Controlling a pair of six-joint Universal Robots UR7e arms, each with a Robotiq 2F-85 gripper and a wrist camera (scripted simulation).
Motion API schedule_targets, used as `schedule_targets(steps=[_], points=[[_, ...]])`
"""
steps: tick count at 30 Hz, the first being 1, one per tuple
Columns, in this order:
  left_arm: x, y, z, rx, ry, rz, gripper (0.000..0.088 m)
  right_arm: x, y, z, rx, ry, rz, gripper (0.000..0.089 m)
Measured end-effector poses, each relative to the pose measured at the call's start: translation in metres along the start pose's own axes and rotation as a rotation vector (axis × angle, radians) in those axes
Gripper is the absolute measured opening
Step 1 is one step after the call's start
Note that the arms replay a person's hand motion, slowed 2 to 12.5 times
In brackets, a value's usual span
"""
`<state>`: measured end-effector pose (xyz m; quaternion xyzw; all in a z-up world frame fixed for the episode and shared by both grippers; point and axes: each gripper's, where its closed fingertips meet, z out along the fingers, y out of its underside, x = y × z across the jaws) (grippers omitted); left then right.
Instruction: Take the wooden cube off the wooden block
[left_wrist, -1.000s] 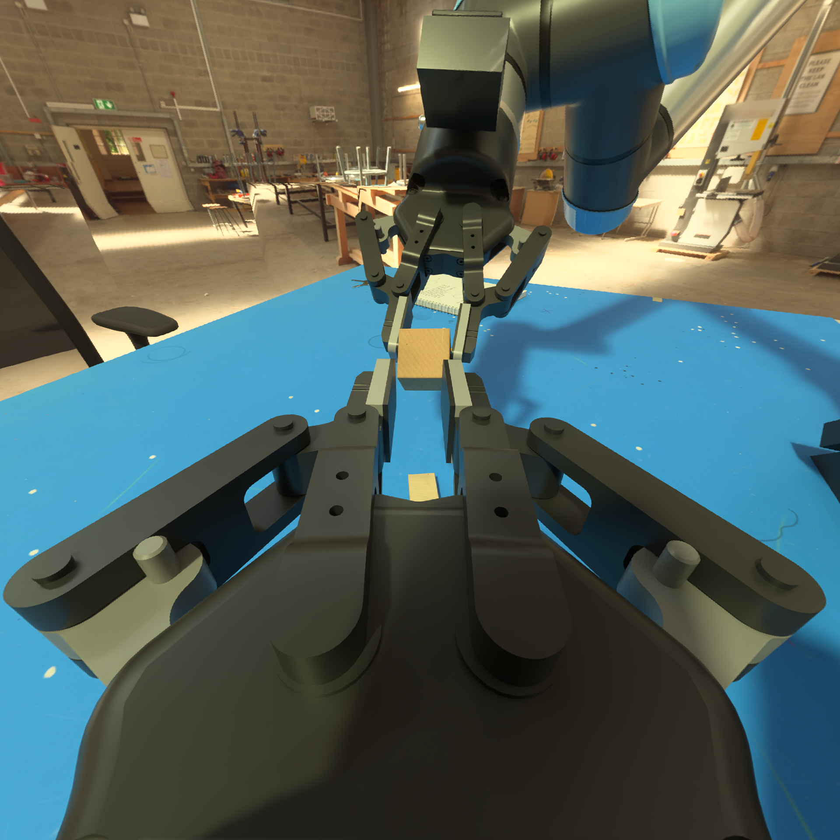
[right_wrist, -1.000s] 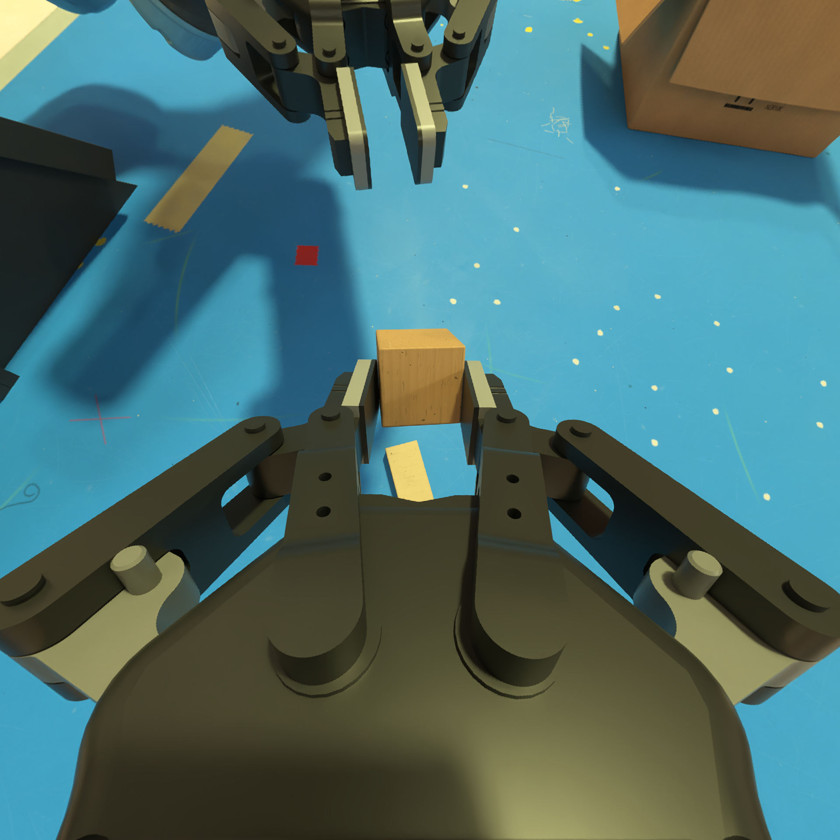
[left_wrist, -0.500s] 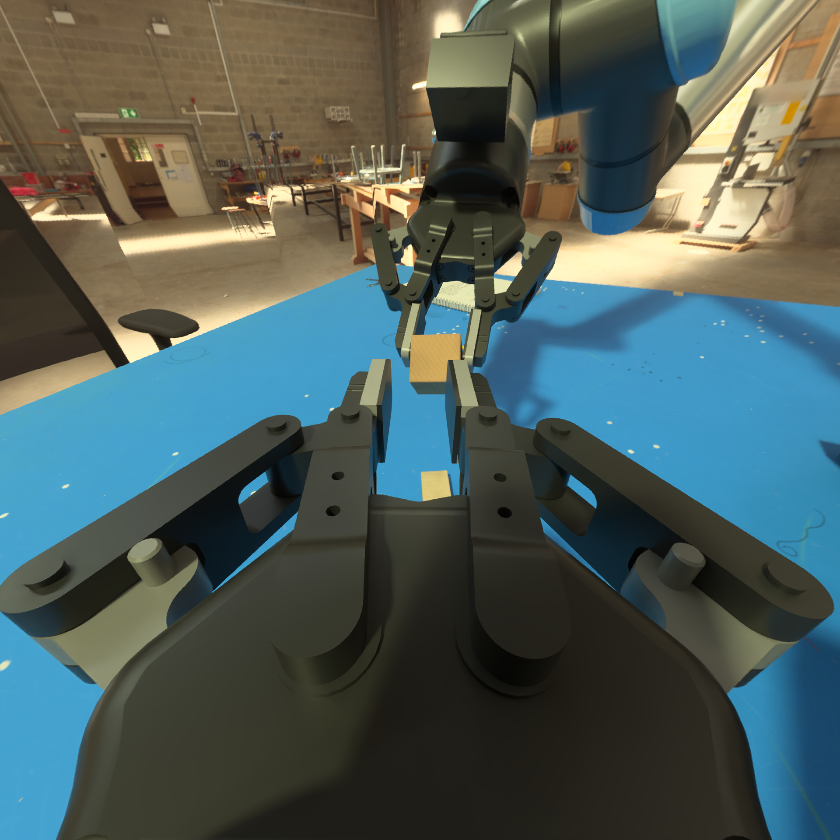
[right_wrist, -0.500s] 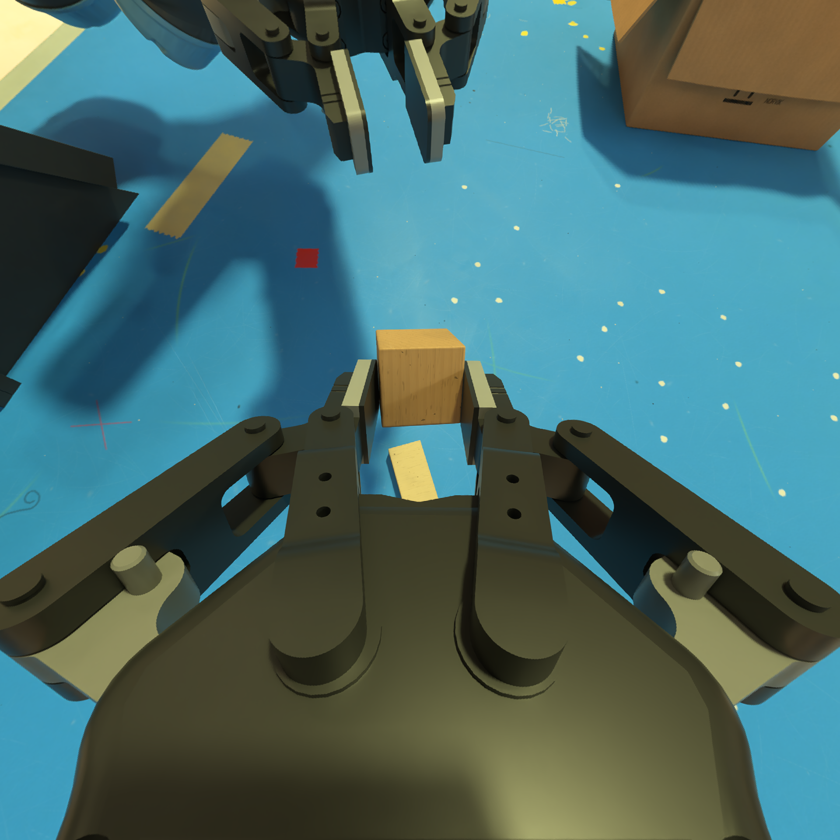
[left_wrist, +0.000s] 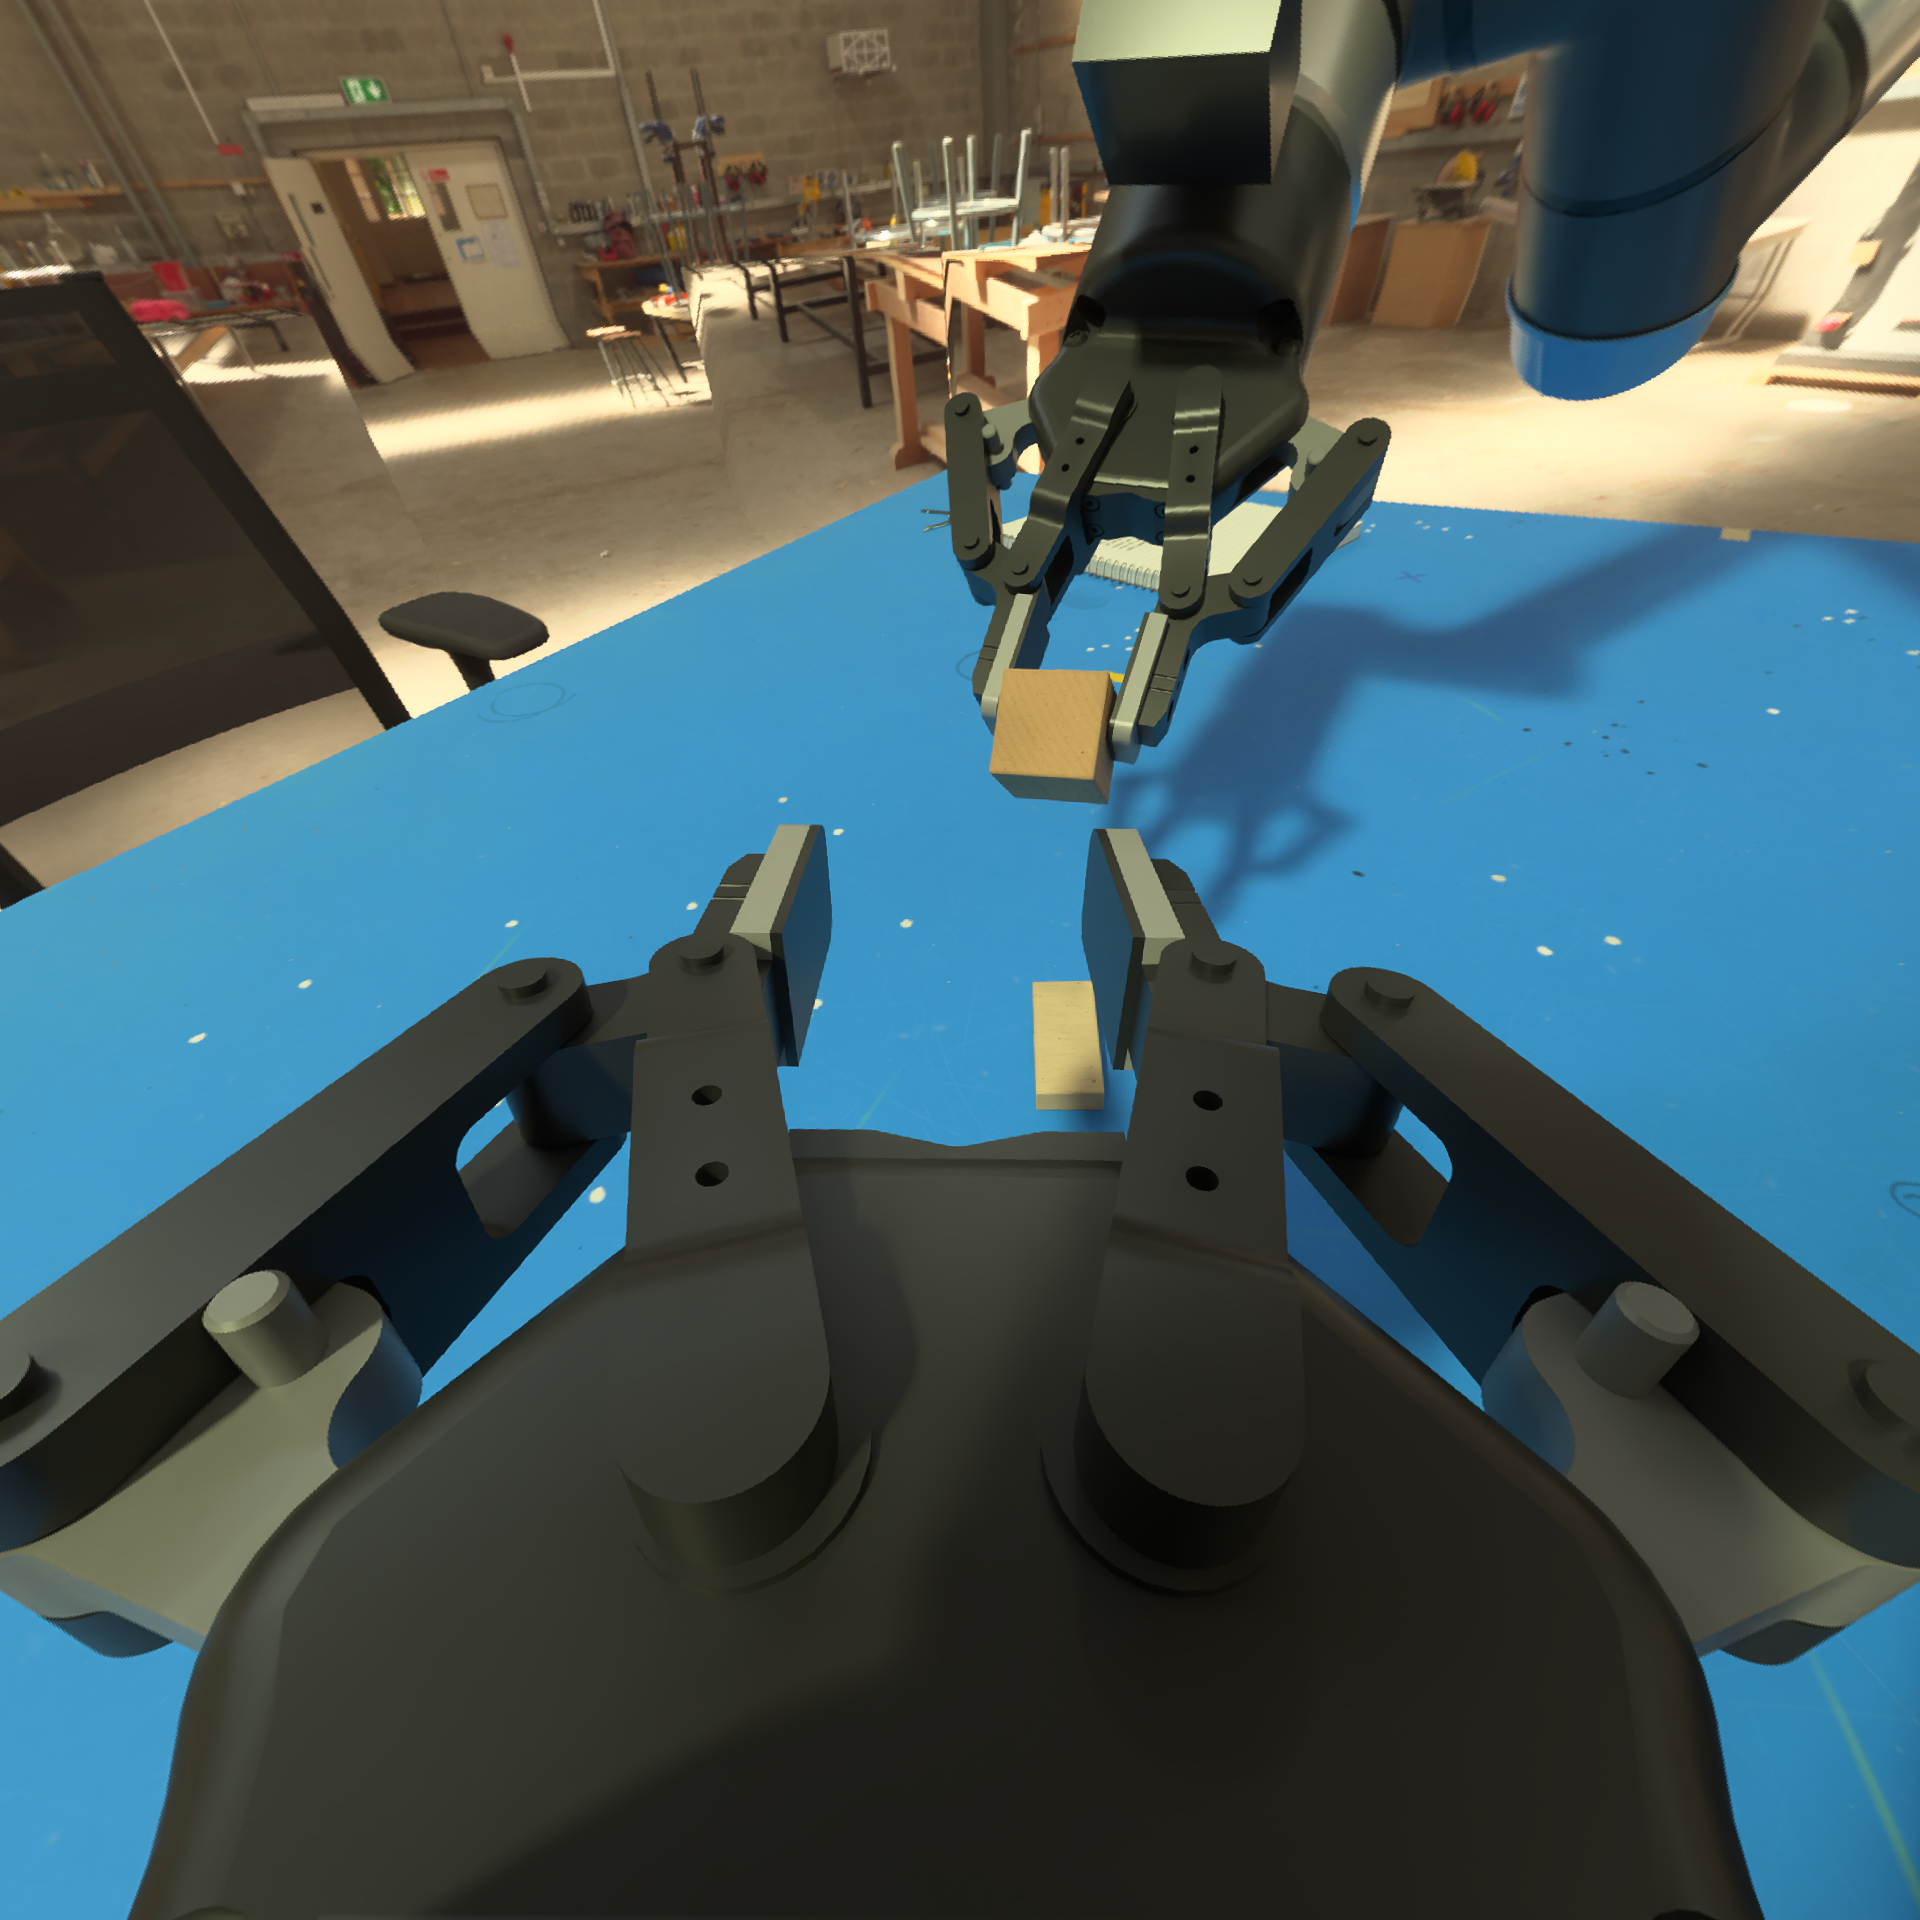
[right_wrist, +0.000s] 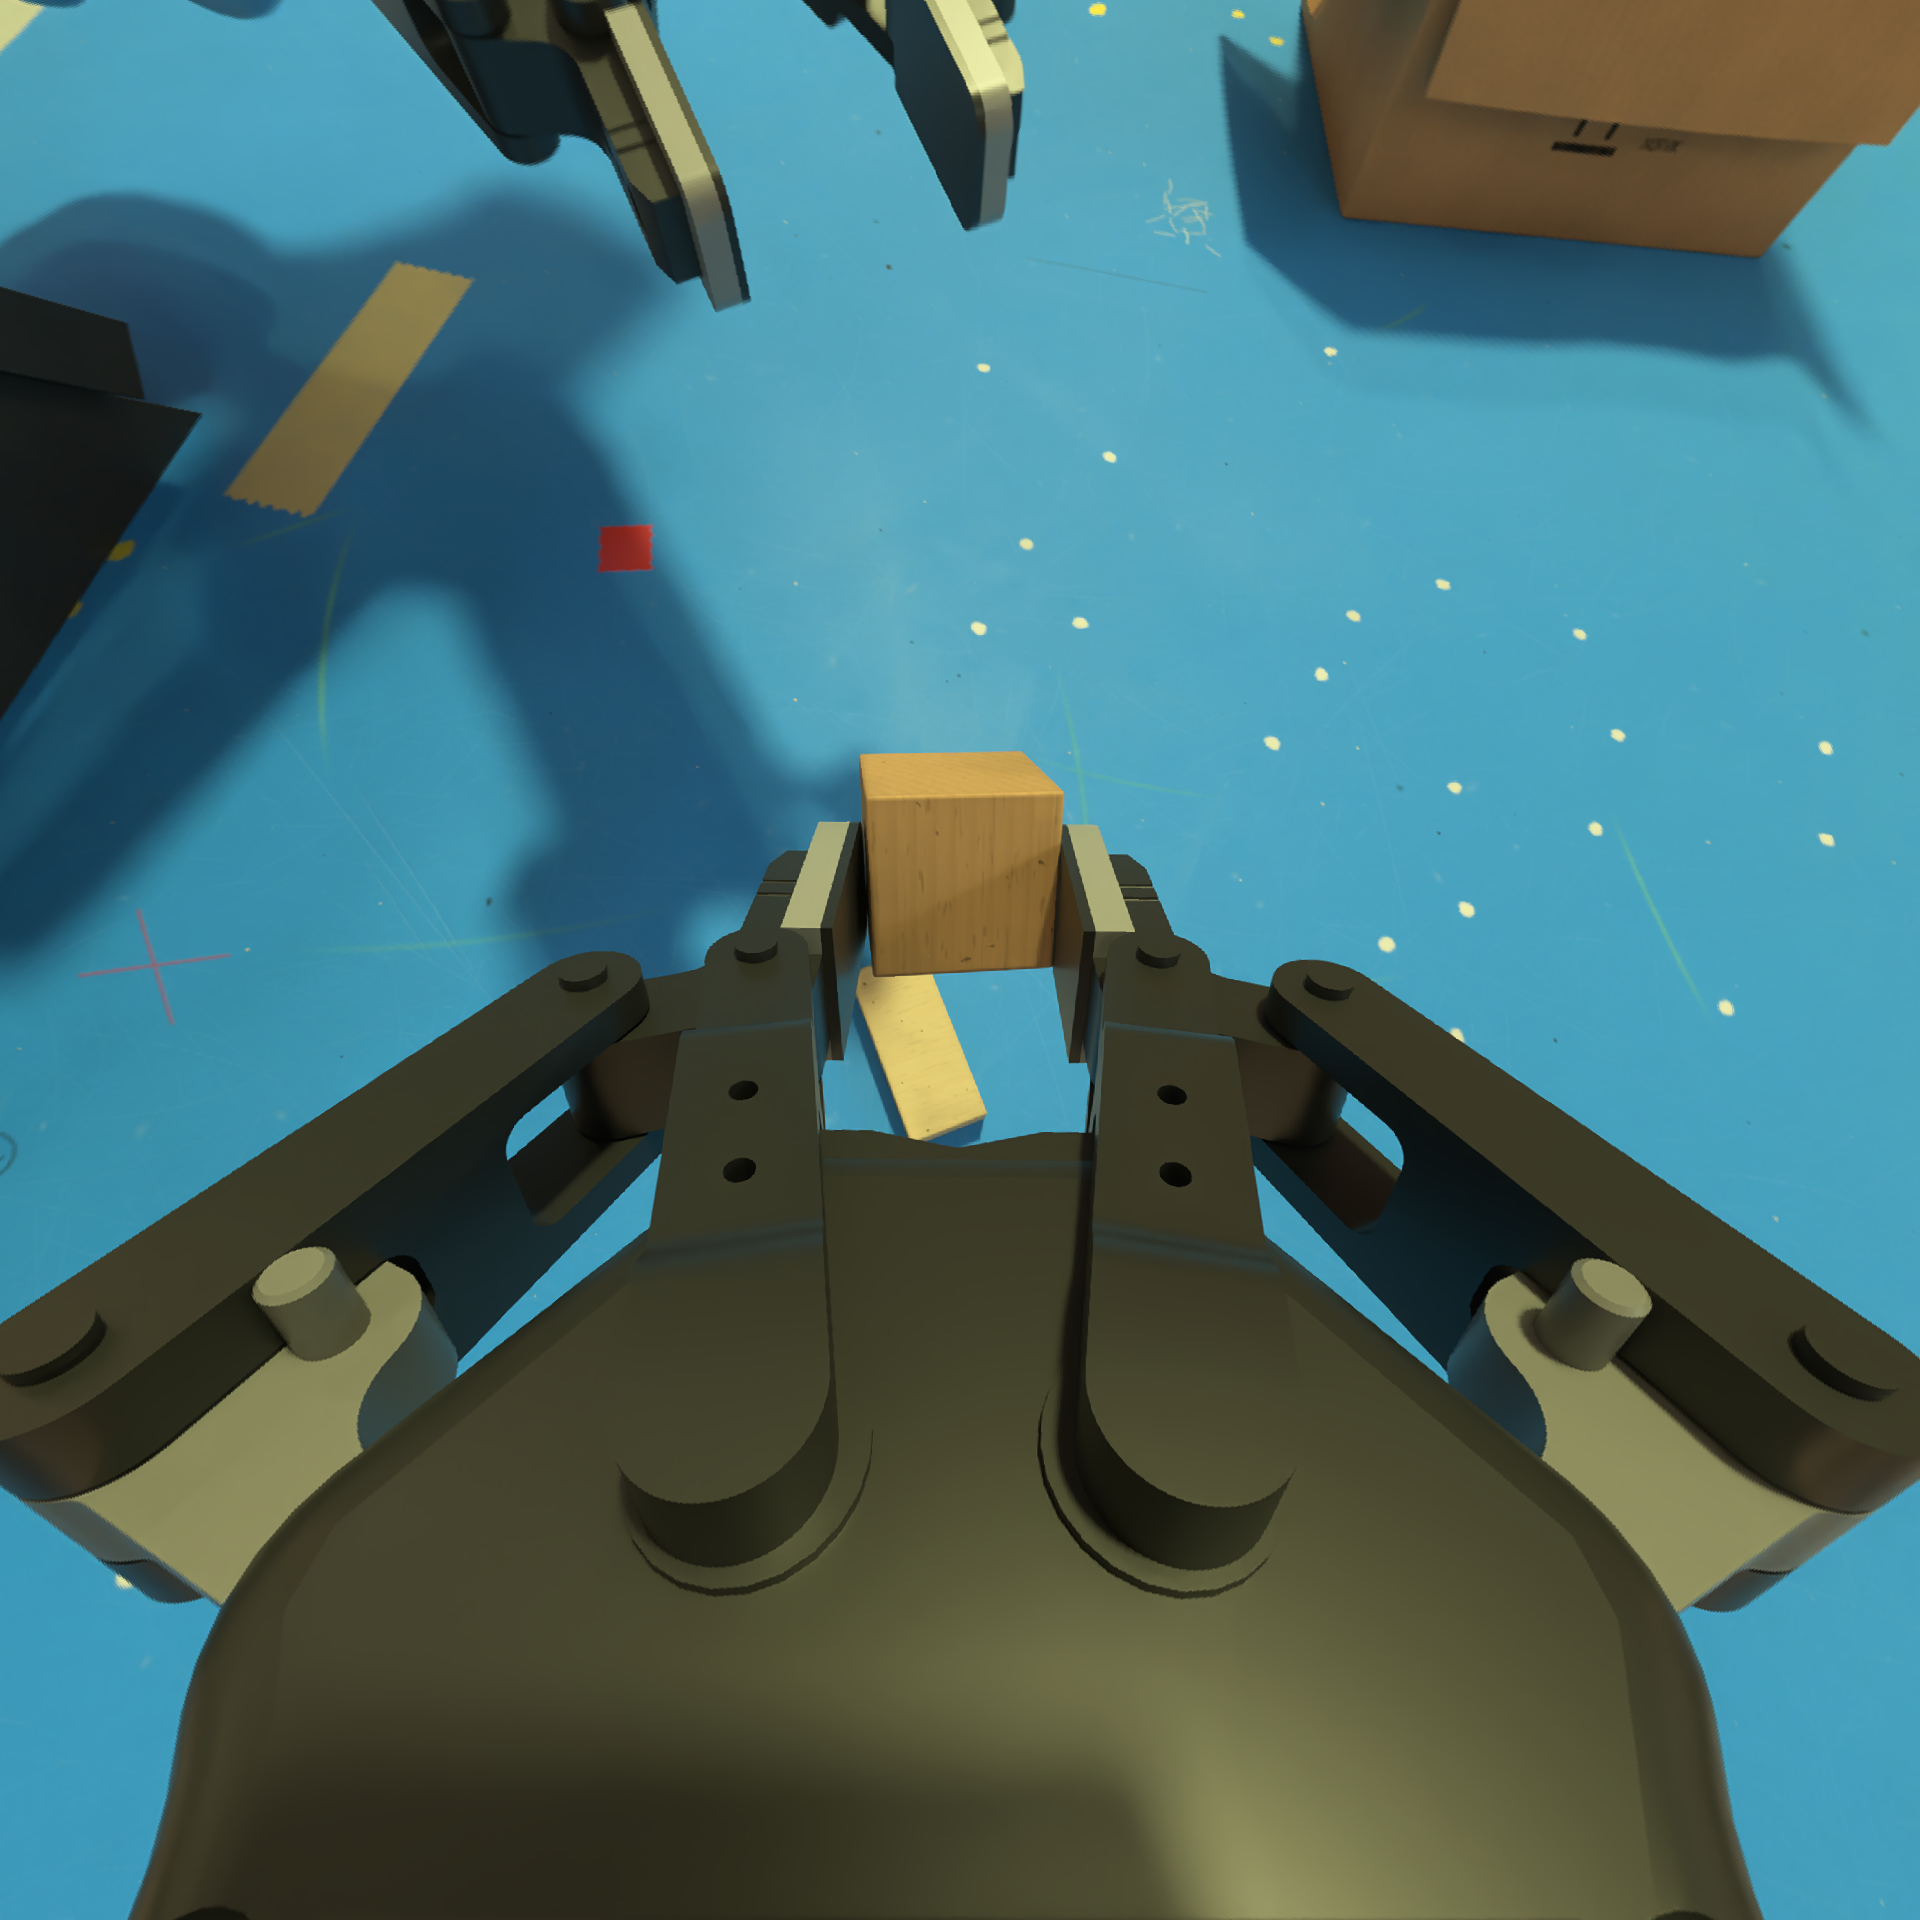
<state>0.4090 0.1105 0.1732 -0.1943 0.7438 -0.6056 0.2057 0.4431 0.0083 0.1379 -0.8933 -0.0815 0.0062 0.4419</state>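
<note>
Wooden cube above table, wooden block on table beneath.

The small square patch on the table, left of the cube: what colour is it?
Red. The small square patch on the blue table shows best in the right wrist view.

My working surface is a blue table, flecked with pale specks. Directly on it I see a flat pale wooden block, a strip of tan tape, a small red square — and, at one corner, a cardboard box.
</note>
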Motion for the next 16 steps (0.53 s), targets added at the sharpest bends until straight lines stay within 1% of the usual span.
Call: schedule_targets(steps=[3, 6, 8, 12, 16], points=[[-0.003, 0.002, 0.0, -0.035, -0.026, 0.013, 0.0444, 0.003, 0.004, -0.001, -0.008, 0.021, 0.01, 0.0321], [-0.01, 0.01, -0.002, -0.086, -0.066, 0.021, 0.0454, 0.006, 0.008, -0.002, -0.016, 0.04, 0.021, 0.0321], [-0.012, 0.014, -0.003, -0.11, -0.078, 0.024, 0.0459, 0.008, 0.011, -0.002, -0.028, 0.054, 0.025, 0.0321], [-0.01, 0.015, -0.005, -0.116, -0.076, 0.018, 0.0453, 0.014, 0.021, -0.003, -0.068, 0.089, 0.035, 0.0321], [-0.013, 0.013, -0.009, -0.106, -0.092, 0.004, 0.0449, 0.019, 0.029, -0.004, -0.099, 0.115, 0.049, 0.0321]])
